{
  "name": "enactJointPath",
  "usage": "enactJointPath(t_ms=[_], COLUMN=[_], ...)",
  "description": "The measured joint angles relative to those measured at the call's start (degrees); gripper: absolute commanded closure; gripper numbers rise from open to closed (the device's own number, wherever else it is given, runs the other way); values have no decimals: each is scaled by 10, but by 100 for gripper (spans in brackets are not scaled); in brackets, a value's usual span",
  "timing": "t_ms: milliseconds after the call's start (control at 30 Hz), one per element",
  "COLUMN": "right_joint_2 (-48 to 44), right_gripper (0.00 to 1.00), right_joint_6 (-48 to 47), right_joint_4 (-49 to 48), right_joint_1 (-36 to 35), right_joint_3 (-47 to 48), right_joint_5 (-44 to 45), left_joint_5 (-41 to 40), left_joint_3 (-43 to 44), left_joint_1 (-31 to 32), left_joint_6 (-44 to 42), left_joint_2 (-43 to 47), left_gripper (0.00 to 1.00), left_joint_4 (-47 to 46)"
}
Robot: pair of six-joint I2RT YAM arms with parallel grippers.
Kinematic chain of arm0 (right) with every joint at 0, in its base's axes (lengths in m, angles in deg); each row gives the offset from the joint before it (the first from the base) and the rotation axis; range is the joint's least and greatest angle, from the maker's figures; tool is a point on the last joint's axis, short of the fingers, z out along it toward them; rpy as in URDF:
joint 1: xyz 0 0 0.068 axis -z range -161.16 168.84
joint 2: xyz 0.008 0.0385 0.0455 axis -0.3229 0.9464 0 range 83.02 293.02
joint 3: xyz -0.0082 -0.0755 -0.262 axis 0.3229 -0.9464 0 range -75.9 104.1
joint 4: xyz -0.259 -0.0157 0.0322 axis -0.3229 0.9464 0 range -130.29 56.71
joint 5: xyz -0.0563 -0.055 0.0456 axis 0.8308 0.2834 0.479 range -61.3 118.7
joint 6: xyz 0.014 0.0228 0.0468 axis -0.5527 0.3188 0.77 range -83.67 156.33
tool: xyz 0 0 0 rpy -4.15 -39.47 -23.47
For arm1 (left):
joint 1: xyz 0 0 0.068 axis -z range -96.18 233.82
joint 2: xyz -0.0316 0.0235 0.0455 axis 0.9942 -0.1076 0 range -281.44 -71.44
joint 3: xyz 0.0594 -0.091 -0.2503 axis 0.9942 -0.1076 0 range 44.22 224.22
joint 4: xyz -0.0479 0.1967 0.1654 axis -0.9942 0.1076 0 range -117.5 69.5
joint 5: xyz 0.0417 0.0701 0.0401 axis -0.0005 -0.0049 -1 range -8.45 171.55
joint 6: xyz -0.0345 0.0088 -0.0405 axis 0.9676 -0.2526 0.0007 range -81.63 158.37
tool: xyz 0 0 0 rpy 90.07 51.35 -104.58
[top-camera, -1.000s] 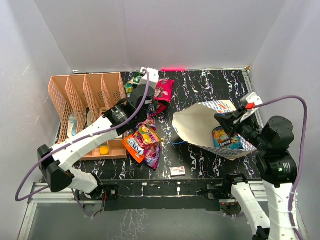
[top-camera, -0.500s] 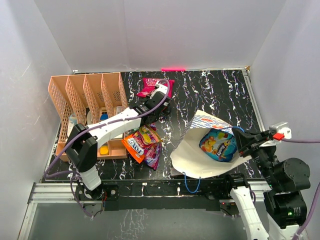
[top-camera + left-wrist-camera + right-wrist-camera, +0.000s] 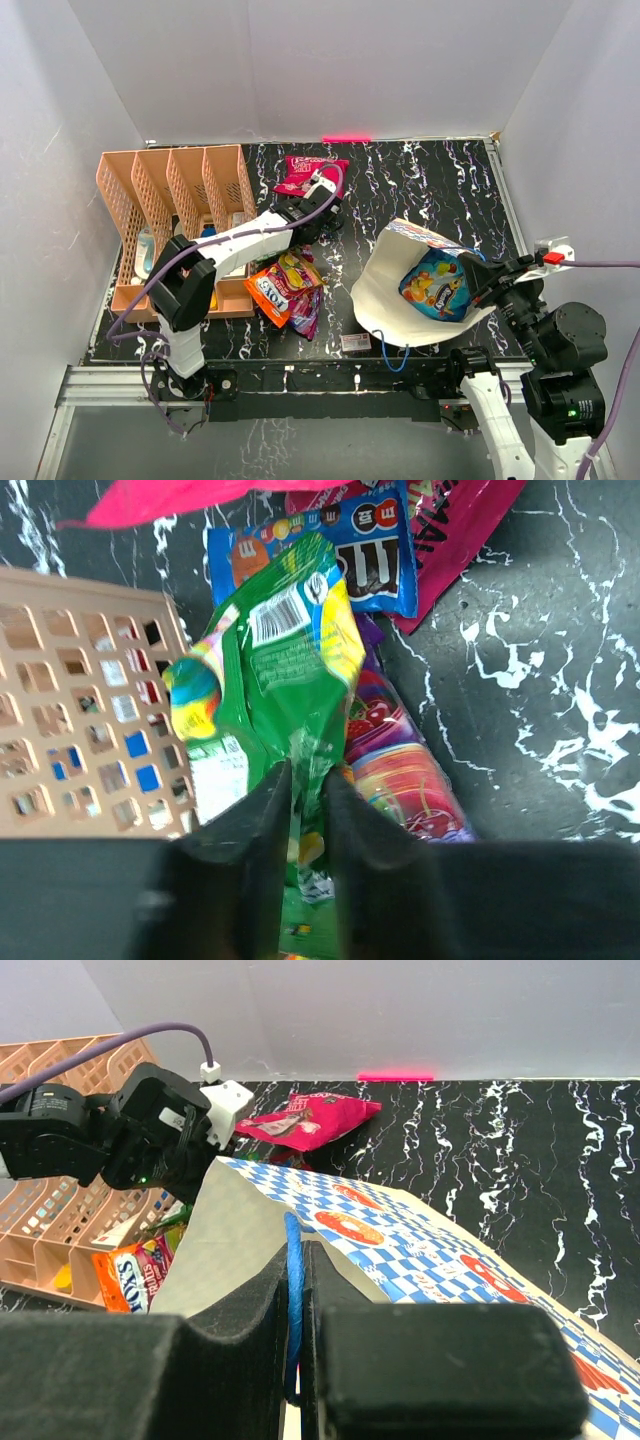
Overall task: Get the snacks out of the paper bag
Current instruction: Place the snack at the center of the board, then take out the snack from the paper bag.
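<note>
Top external view: the paper bag (image 3: 385, 300) lies at the right of the table (image 3: 420, 180), cream inside showing, mouth turned up and toward the left arm.
Snack left inside: one blue packet (image 3: 435, 285) rests against the bag's inner wall on its right side, just beside the right gripper (image 3: 478, 282).
State of right gripper: fingers pressed together on the bag's blue cord handle (image 3: 290, 1228), holding that edge up. This arm is nearest the blue packet, but it is occupied.
State of left gripper (image 3: 305, 770): fingers narrow, pinching one end of a green packet (image 3: 280, 660). The packet's long axis runs straight away from the fingers. It sits over other packets beside the divider rack (image 3: 80, 700); whether it rests on them I cannot tell.
Snacks already out: a pink packet (image 3: 310, 172) at the back and an orange packet (image 3: 270, 290) nearer, both left of the bag.
Direction that matters: from the left fingers, the blue packet lies to the right and toward the near edge, well apart, past the bag's rim.
Long axis of blue packet: hard to judge; it looks crumpled and slightly tilted.
Likely next need: the left arm lets go of the green packet, then reaches in through the mouth facing it.
</note>
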Motion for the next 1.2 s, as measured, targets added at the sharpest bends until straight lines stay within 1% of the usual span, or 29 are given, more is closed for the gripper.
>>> enactJointPath(t_ms=[67,133,200,267,367,433,500,533,567,667,733,800,867,933,1033,1067,1200], right_joint_2=[0,1,3,7,8,9,9,9,9,9,9,9,9,9,9,9,9], right_gripper=[92,92,92,92,92,92,92,92,92,92,92,92,92,92,92,92,92], right_joint_6=[0,-2,-5,-7,-9,-11,-14,-16,-17,-19,-18,-14,-11,-5,-2,0,2], right_joint_4=[0,0,-2,-7,-15,-17,-19,-20,-22,-26,-27,-31,-33,-38,-40,-41,-41], right_joint_1=[0,0,0,0,0,0,0,0,0,0,0,0,0,0,0,0,0], right_joint_3=[0,0,0,-1,-8,-13,-15,-15,-15,-15,-15,-16,-16,-16,-16,-15,-9], right_joint_5=[0,-8,-25,-55,-96,-116,-127,-130,-132,-130,-118,-95,-86,-75,-73,-73,-69], left_joint_5=[8,22,43,79,152,210,272,297,331,399,426,433,426,412,382,371,319], left_joint_3=[6,14,25,31,32,27,1,-17,-51,-124,-159,-180,-189,-191,-191,-189,-166], left_joint_1=[-3,-3,-3,-3,-3,-3,-3,-3,-1,9,27,65,129,195,273,289,318], left_joint_6=[-1,3,2,0,-2,0,9,14,22,47,59,58,49,35,12,5,-24], left_joint_2=[-7,-6,-1,17,79,137,212,246,298,398,432,440,425,392,326,303,199], left_gripper=[51,42,36,32,29,27,27,27,28,29,29,31,34,39,54,61,70], left_joint_4=[9,22,28,28,15,-15,-74,-103,-153,-261,-322,-364,-389,-405,-414,-414,-422])
